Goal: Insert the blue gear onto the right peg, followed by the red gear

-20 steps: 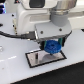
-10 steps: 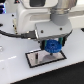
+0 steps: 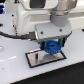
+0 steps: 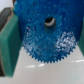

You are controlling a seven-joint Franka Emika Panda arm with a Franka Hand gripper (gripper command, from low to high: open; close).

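The blue gear hangs just above the grey black-edged plate, near the plate's end on the exterior view's right. My gripper is shut on the blue gear, a finger on either side. In the wrist view the blue gear fills most of the picture, its dark centre hole showing, with green finger pads pressed against its rim. The right peg is hidden under the gear. The red gear is out of view.
The white arm body looms over the plate, with a black cable curving off on the exterior view's left. The white table spreads around the plate.
The gripper with the blue gear has barely shifted over the plate's right end; no clear difference otherwise.
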